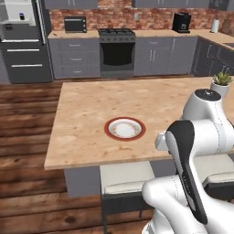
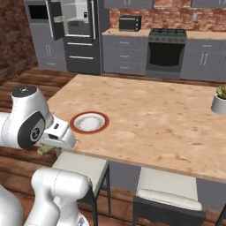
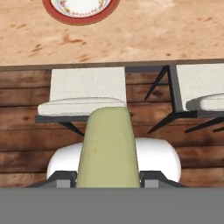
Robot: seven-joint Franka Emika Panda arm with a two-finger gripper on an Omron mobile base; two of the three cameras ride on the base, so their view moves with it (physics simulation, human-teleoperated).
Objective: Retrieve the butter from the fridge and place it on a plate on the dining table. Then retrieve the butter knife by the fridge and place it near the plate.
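Matt butter (image 3: pixel 108 148), wooden dining table (image 3: pixel 144 35)

plate (image 3: pixel 81 11): far half cut off by the hand view's top edge; rim pattern too small to read
butter (image 3: pixel 108 148): near end hidden behind the bottom band; in the right base view just a sliver (image 2: pixel 45 150) under the wrist
fridge (image 1: pixel 25 41): cut by the left edge; shelf contents too small to tell
potted plant (image 2: pixel 219 99): clipped at the right edge

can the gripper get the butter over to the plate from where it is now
Probably yes. The gripper holds the butter just off the dining table's near edge, above a stool. The plate sits close to that edge with bare tabletop around it, so nothing looks in the way.
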